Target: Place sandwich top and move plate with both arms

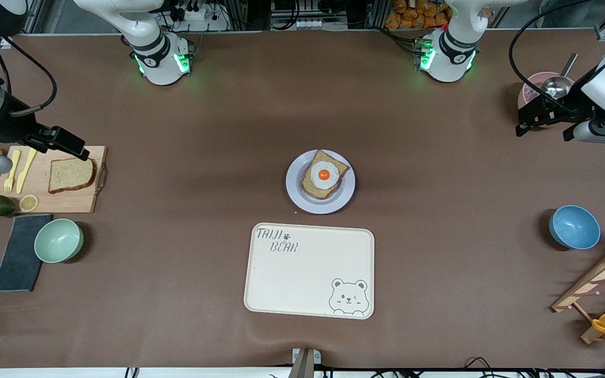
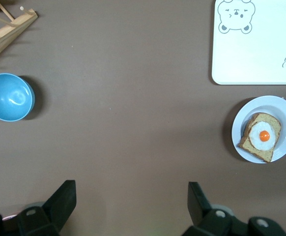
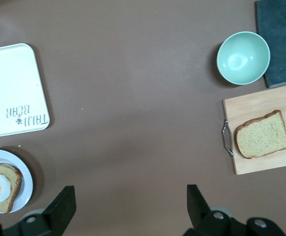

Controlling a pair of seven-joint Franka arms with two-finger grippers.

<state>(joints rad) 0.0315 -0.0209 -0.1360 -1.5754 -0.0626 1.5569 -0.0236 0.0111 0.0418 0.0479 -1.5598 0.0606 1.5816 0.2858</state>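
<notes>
Sandwich top [image 1: 71,175] flat on wooden cutting board [image 1: 85,198], plate [image 1: 295,191] mid-table holding egg-topped slice [image 1: 325,175], right gripper [image 3: 128,206] apparently above board's edge, left gripper [image 2: 130,204] over table's end, both spread wide, empty.

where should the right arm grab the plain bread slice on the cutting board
Take the bread slice by its two long crust edges, coming straight down from above. It lies flat on the cutting board, so no side is raised to pinch. The right tool is open over the board's edge, near the slice; the fork lies apart.
</notes>
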